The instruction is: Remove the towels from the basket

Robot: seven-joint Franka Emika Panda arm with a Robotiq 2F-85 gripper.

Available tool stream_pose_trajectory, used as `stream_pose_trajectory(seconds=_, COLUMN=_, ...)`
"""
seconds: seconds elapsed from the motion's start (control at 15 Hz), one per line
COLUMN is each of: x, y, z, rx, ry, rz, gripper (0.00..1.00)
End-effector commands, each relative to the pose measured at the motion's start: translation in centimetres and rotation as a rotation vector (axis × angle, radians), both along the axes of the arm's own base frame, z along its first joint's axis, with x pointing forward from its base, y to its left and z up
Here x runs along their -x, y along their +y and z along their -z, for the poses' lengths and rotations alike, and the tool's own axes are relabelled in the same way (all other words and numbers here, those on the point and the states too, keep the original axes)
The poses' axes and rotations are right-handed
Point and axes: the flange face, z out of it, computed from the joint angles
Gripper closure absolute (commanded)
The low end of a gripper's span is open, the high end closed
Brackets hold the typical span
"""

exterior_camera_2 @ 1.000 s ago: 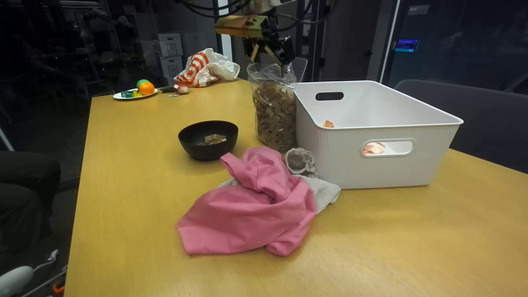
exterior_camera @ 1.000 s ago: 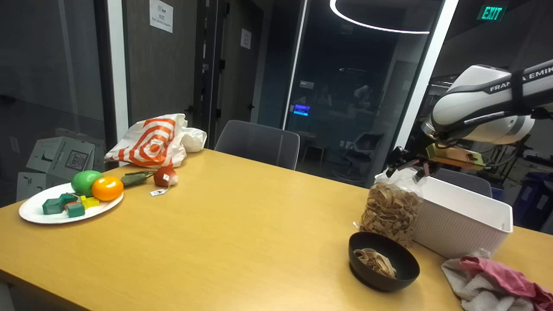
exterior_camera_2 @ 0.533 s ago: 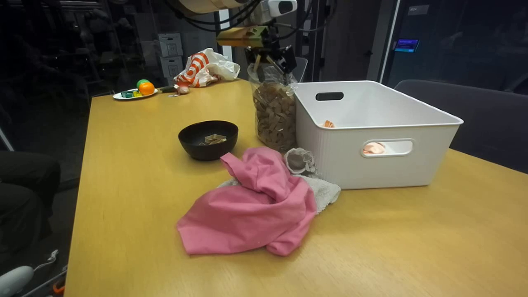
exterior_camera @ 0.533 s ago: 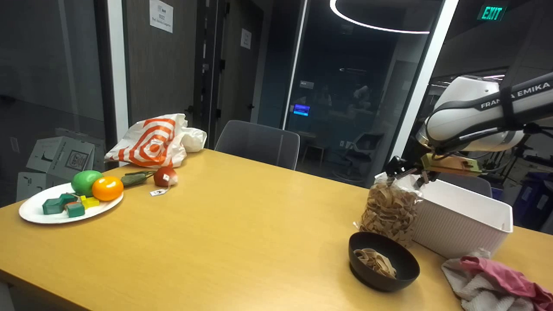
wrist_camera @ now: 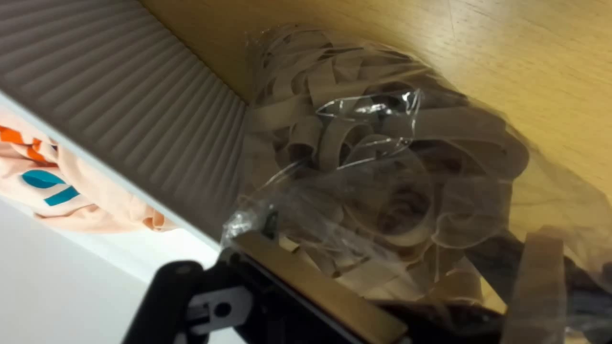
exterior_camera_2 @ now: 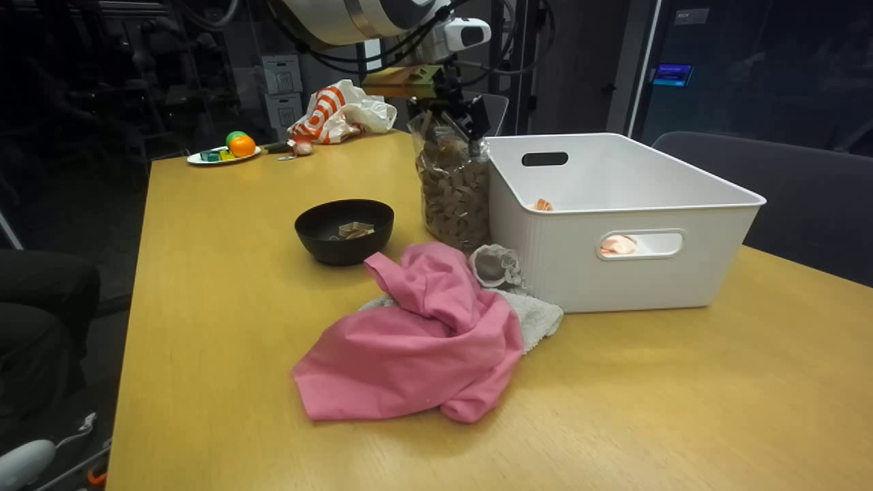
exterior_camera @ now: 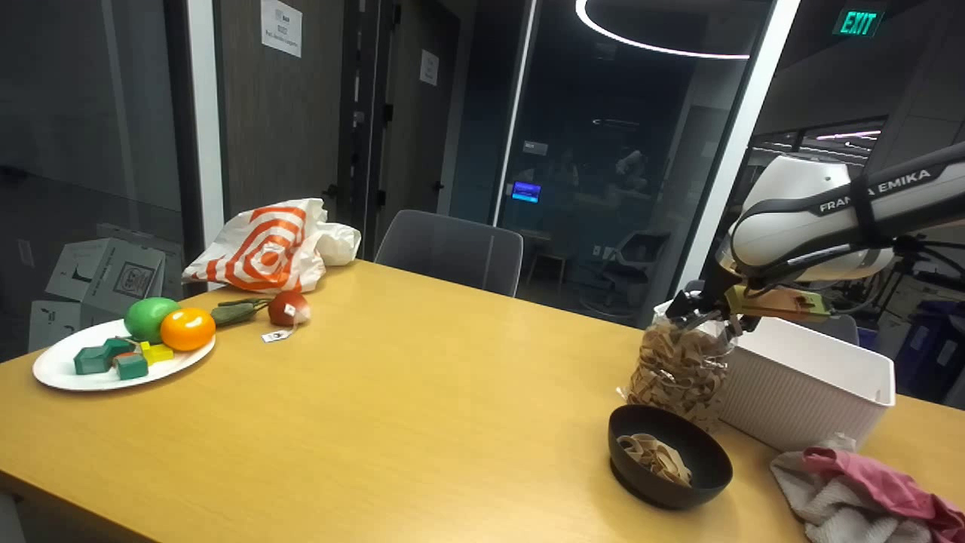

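Note:
The white basket (exterior_camera: 803, 396) shows in both exterior views (exterior_camera_2: 634, 286), and its ribbed side (wrist_camera: 119, 105) in the wrist view. A peach cloth with orange and teal marks (wrist_camera: 95, 200) lies inside it, partly seen through the handle hole (exterior_camera_2: 617, 245). A pink towel (exterior_camera_2: 423, 361) and a grey towel (exterior_camera_2: 539, 317) lie heaped on the table beside the basket. My gripper (wrist_camera: 394, 236) is open, its fingers wide apart at the mouth of a clear bag of pasta (wrist_camera: 330, 91) that stands against the basket. Plastic film overlaps the fingertips; nothing is visibly gripped.
A black bowl (exterior_camera_2: 344, 251) with some pasta stands beside the bag. At the far end are a white plate (exterior_camera: 56, 369) with toy food, a red onion-like item (exterior_camera: 289, 309) and a white and orange bag (exterior_camera: 264, 249). Chairs (exterior_camera: 452, 249) stand along the table edge.
My gripper has moved steadily down, from above the pasta bag to its mouth, fingers staying apart. The film at the bag's top has shifted a little. Basket, towels and bowl have not moved.

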Motion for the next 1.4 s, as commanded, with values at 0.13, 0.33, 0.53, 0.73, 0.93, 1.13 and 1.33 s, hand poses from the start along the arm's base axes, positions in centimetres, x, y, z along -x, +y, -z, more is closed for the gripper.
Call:
stream_pose_trajectory(seconds=0.13, x=-0.3, y=1.1, z=-0.5, rx=0.016, ry=0.028, rz=-0.005, gripper=0.0)
stream_pose_trajectory(seconds=0.33, x=-0.3, y=0.7, z=-0.5, rx=0.016, ry=0.036, rz=0.003, gripper=0.34)
stream_pose_trajectory(seconds=0.53, x=-0.4, y=0.3, z=-0.7, rx=0.016, ry=0.036, rz=0.015, gripper=0.58)
stream_pose_trajectory(seconds=0.73, x=-0.5, y=0.0, z=-0.7, rx=0.016, ry=0.037, rz=0.023, gripper=0.81)
stream_pose_trajectory(seconds=0.93, x=-0.4, y=-0.2, z=-1.9, rx=0.009, ry=0.035, rz=0.016, gripper=0.93)
stream_pose_trajectory(seconds=1.13, x=-0.6, y=-0.5, z=-3.3, rx=-0.006, ry=0.017, rz=0.022, gripper=0.92)
stream_pose_trajectory(seconds=1.33, x=-0.8, y=-1.0, z=-4.4, rx=-0.022, ry=0.004, rz=0.036, gripper=0.92)
